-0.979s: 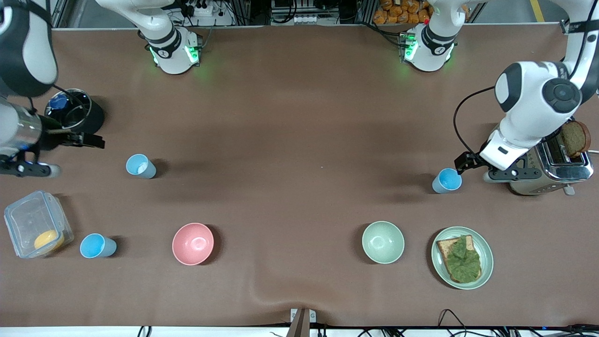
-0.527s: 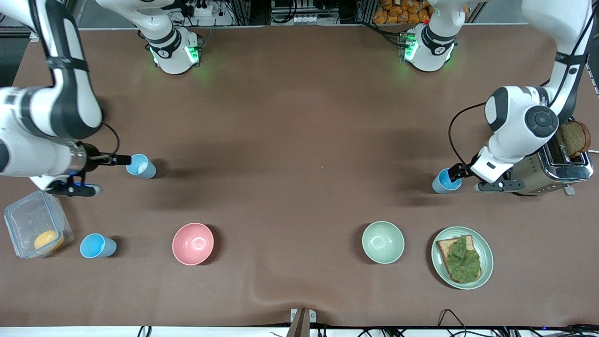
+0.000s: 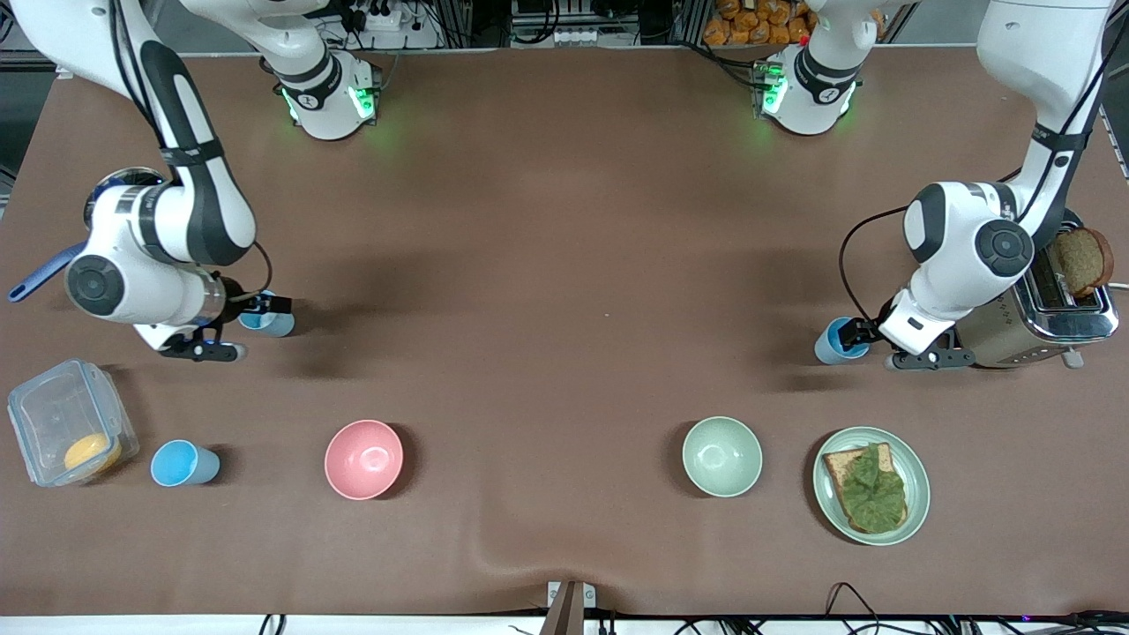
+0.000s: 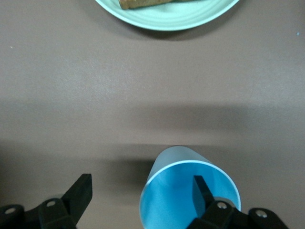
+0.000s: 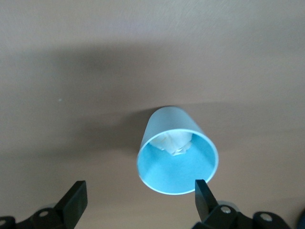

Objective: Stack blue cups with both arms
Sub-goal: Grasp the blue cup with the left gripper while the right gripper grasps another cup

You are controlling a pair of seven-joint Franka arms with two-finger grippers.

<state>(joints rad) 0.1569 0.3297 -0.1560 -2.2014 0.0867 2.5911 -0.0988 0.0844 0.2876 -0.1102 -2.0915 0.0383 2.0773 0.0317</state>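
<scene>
Blue cups: I see one (image 3: 833, 343) near the desk's left-arm end, my left gripper (image 4: 143, 198) spread with one finger inside its rim. Another (image 3: 275, 323) sits toward the right-arm end, my right gripper (image 5: 140, 200) spread over it.

Left gripper (image 3: 848, 335) at one blue cup (image 3: 832, 344), right gripper (image 3: 265, 306) at another cup (image 3: 269, 324).

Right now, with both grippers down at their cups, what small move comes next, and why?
Probably close both grippers. The left gripper has one finger inside the blue cup by the toaster and one outside its wall. The right gripper is open at the cup with crumpled paper inside, whose rim sits between its fingers.
</scene>
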